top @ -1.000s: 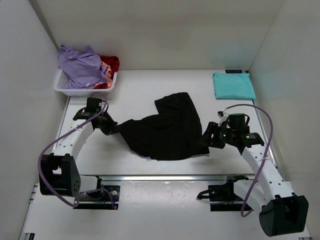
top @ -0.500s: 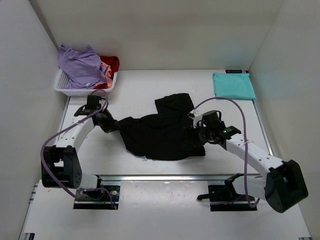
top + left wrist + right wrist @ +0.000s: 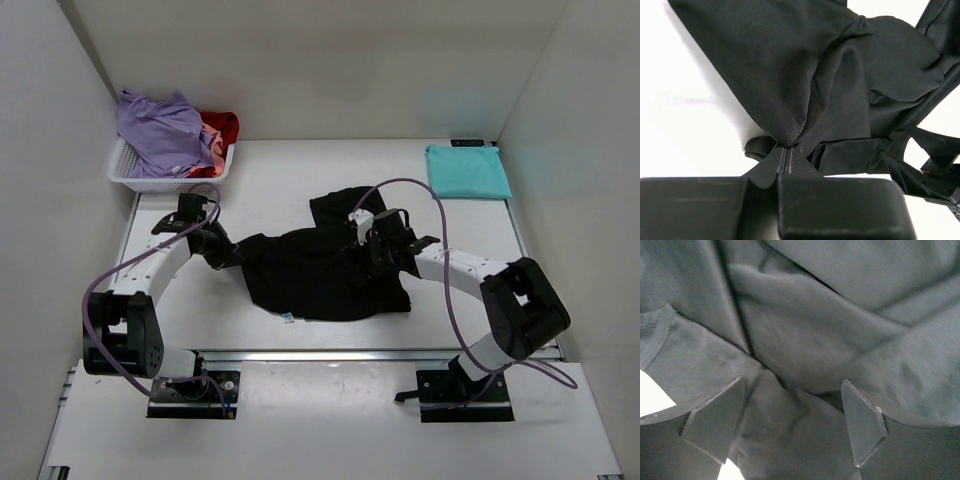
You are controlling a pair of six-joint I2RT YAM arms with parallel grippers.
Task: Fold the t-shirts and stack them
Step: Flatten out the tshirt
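Where the crumpled black cloth t-shirt point(image 3: 320, 275) lies spread across the white table point(image 3: 270, 180), the left pincer point(image 3: 228, 256) is clamped on a pinch of the shirt's left edge. Its fingertips meet on the fold, and the rest of the cloth fans out ahead of them. The right pincer point(image 3: 372, 258) hangs over the right half of the same shirt. Its two fingers point(image 3: 715, 422) are spread wide, with wrinkled black fabric filling the gap between them; whether the tips touch the cloth I cannot tell. Well beyond the right pincer, toward the far right corner, a neatly folded teal t-shirt point(image 3: 467, 170) lies flat. Well beyond the left pincer, a white plastic lattice basket point(image 3: 125, 176) holds a heaped lavender-purple t-shirt point(image 3: 160, 130), with red cloth point(image 3: 224, 124) and pink cloth point(image 3: 211, 146) just beside it.
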